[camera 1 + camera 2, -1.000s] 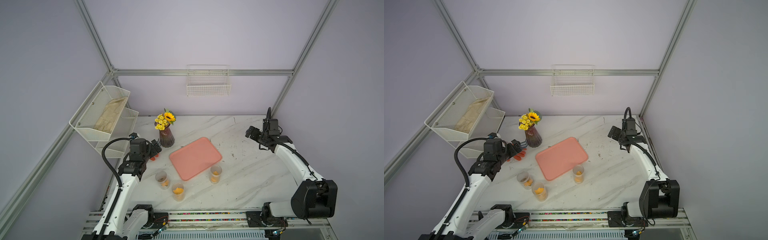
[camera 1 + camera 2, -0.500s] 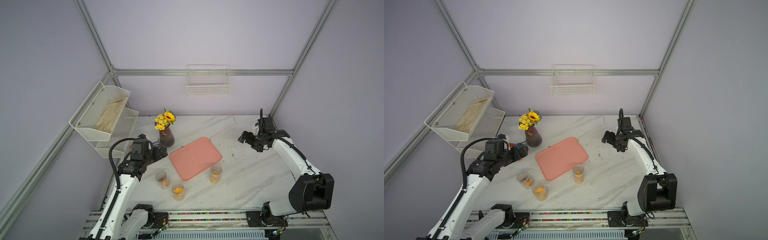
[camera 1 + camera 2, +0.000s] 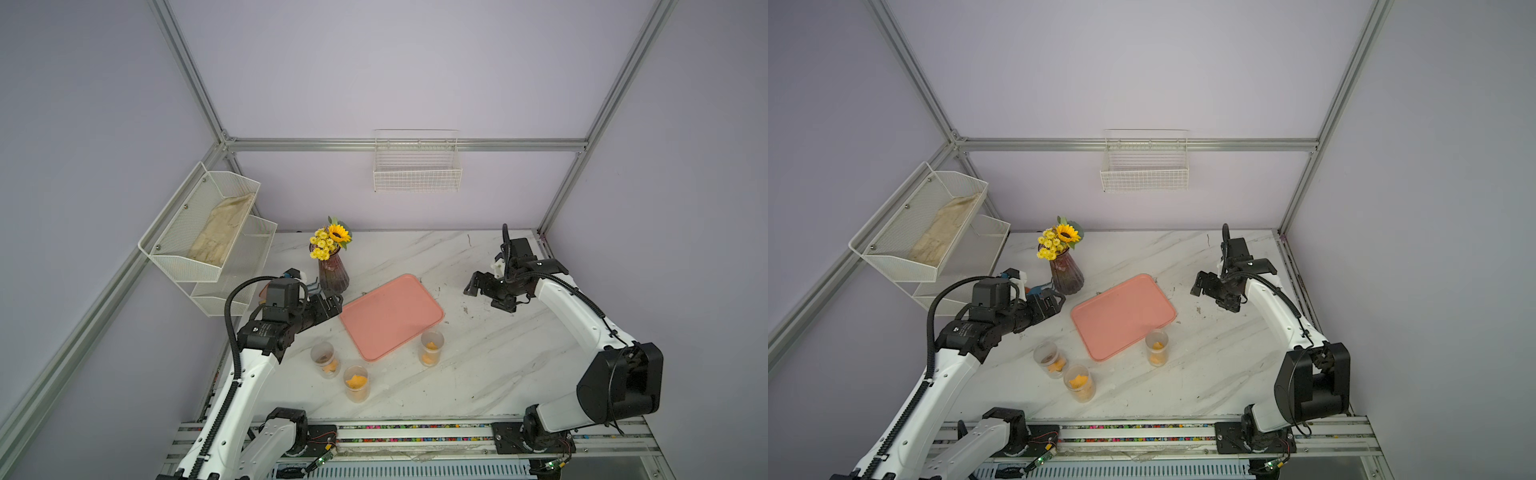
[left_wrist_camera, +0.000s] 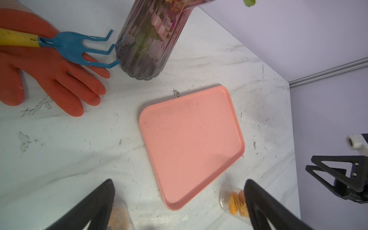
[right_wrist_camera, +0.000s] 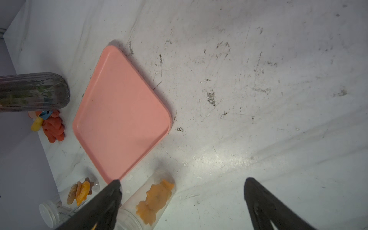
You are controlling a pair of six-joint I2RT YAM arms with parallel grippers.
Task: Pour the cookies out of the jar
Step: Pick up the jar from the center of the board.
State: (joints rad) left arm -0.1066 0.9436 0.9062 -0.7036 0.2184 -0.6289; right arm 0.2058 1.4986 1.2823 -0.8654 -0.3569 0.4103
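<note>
Lavender walls and an aluminium frame enclose a white marble bench (image 3: pixel 478 374), scuffed with dark marks to the right of centre. In both top views the left arm (image 3: pixel 249 374) rises from the lower left of the frame and the right arm (image 3: pixel 573 307) from the lower right.

A white mesh shelf (image 3: pixel 199 232) hangs at the middle left with a beige cloth (image 3: pixel 220 232) in its upper tier. A white wire basket (image 3: pixel 417 174) hangs on the back wall at upper centre.

A pink tray (image 3: pixel 390 316) lies at the centre of the bench, turned at an angle. Just above and left of it stands a dark ribbed vase (image 3: pixel 332 276) of yellow flowers (image 3: pixel 332 239). In the left wrist view an orange glove (image 4: pixel 49 75) lies flat beside the vase. A blue hand rake (image 4: pixel 73 45) with a yellow handle rests on the glove, its tines up against the vase.

Three clear jars stand upright below the tray. The leftmost jar (image 3: pixel 325 359) and the middle jar (image 3: pixel 356 384) are close together at its lower left, and the rightmost jar (image 3: pixel 431 348) is just beside its lower right edge. The cookies (image 5: pixel 157 199), mostly orange-yellow with a few brownish, sit inside the jars.

The left fingers (image 4: pixel 95 205) are spread wide and hold nothing, hovering between the vase and the tray's left corner. The right fingers (image 5: pixel 264 205) are spread wide too, empty, over the bench to the right of the tray.
</note>
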